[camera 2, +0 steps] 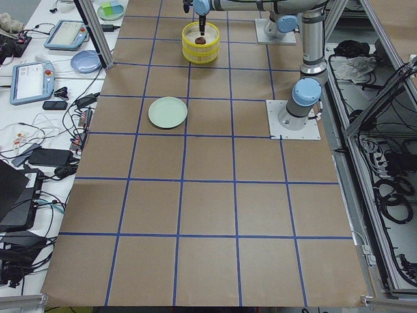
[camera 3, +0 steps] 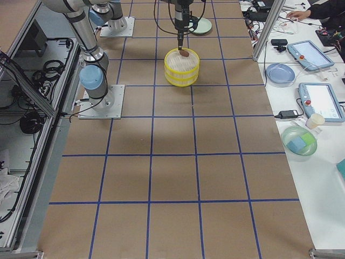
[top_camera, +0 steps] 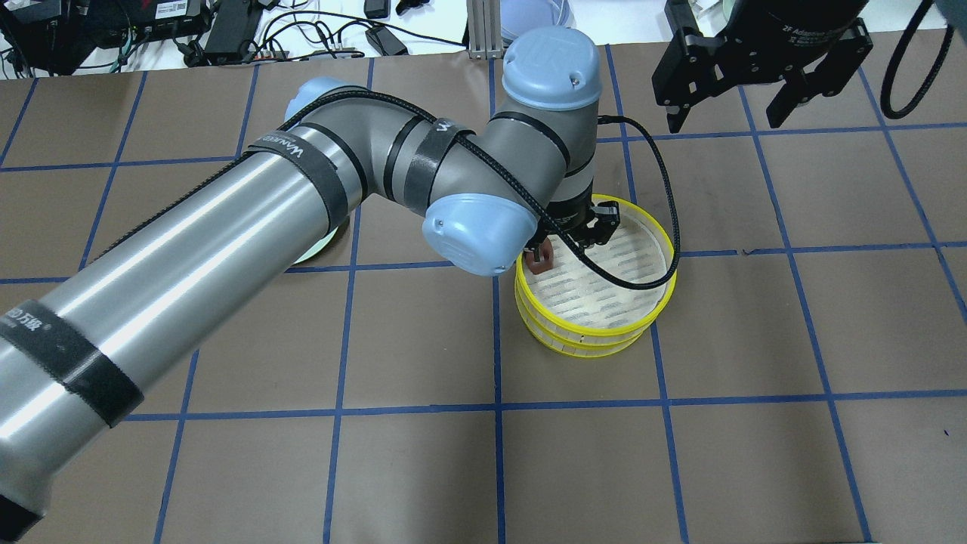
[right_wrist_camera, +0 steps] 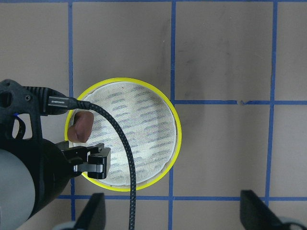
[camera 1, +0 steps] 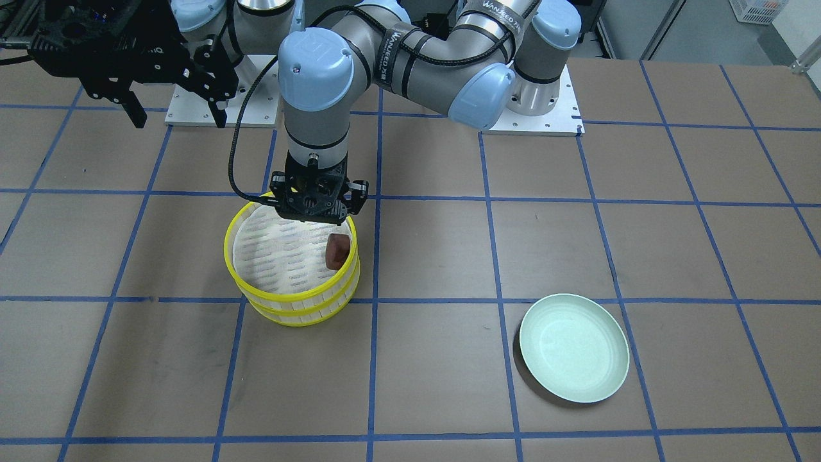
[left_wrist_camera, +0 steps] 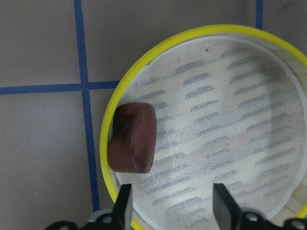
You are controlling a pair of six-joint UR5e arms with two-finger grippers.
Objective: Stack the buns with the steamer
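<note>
The steamer (camera 1: 290, 292) is two yellow-rimmed tiers stacked one on the other; it also shows in the overhead view (top_camera: 597, 330). The dark reddish-brown bun (camera 1: 337, 251) lies on the top tier's white floor against the rim, also seen in the left wrist view (left_wrist_camera: 133, 138) and the overhead view (top_camera: 541, 262). My left gripper (left_wrist_camera: 172, 211) hovers just above the top tier, open and empty, with the bun off to one side of its fingers. My right gripper (camera 1: 176, 109) is open and empty, raised high near the robot base. The cream-white bun is out of view.
A pale green plate (camera 1: 574, 346) lies empty on the brown paper, apart from the steamer on my left side. In the overhead view my left arm covers most of it (top_camera: 326, 245). Blue tape lines grid the table.
</note>
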